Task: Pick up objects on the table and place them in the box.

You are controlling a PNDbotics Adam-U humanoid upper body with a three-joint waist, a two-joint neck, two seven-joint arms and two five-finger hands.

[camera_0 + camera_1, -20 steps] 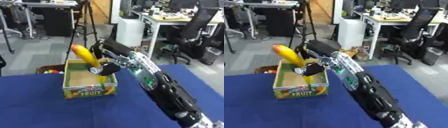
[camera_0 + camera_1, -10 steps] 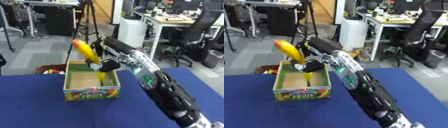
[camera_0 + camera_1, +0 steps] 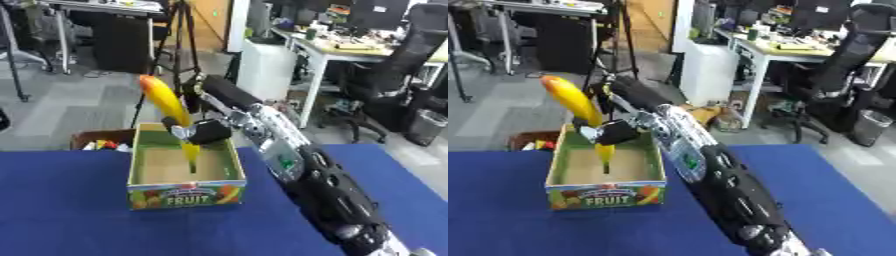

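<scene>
Right hand (image 3: 206, 132) is reaching over the box (image 3: 185, 194), fingers gripping the banana (image 3: 164, 102) mid-length; banana is standing near upright, lower tip hanging above the box

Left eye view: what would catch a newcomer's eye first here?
The banana, bright yellow and held nearly upright, with its lower tip still above the open fruit box on the blue table. Next is the long black-and-silver right arm running from the lower right corner up to the right hand, whose fingers are curled round the banana above the box. The left hand is not in view.
</scene>
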